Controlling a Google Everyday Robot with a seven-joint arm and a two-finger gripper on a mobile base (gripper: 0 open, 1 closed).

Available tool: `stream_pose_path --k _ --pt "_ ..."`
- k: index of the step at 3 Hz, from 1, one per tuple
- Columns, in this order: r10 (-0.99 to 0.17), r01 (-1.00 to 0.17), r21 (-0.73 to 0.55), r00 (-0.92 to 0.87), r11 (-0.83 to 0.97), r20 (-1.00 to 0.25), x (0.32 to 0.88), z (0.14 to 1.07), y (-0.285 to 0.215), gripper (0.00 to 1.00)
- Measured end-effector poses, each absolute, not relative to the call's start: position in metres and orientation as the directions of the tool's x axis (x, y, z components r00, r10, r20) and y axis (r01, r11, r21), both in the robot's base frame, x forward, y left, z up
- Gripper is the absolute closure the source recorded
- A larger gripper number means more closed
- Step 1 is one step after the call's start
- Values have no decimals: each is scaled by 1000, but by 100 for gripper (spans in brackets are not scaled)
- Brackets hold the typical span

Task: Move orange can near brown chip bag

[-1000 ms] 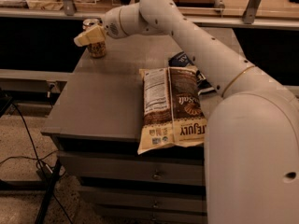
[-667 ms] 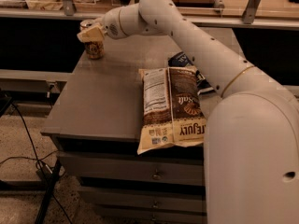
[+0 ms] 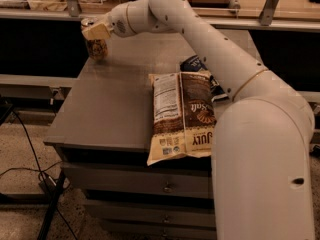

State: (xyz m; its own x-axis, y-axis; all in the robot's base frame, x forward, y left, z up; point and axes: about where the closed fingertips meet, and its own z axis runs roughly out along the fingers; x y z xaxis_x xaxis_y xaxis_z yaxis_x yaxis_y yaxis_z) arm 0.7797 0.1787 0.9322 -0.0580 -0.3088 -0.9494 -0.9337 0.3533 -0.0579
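The orange can (image 3: 97, 49) is at the table's far left corner, upright. My gripper (image 3: 95, 30) comes in from the right on the long white arm and is shut on the can's top, with one cream finger (image 3: 97, 32) just below the rim. I cannot tell whether the can touches the tabletop. The brown chip bag (image 3: 182, 116) lies flat near the table's front right, label side up, its lower end hanging over the front edge. The can is well to the bag's far left.
A dark blue bag (image 3: 199, 65) lies just behind the brown bag, partly hidden by my arm. The grey table (image 3: 110, 109) has drawers below. A shelf rail (image 3: 50, 13) runs behind it. Cables lie on the floor at left (image 3: 30, 169).
The gripper and the can have shifted a little to the left together, staying at the table's far left corner. The bags have not moved.
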Motion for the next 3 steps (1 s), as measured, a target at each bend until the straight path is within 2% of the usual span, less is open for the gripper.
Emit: stream_pose_path --k 1,2,3 --pt "-315 -931 -75 -45 357 -948 784 964 148 100" --pt "-337 -929 -106 -22 355 -941 769 997 108 100" --pt "-312 -936 -77 -37 345 -949 746 1005 78 100"
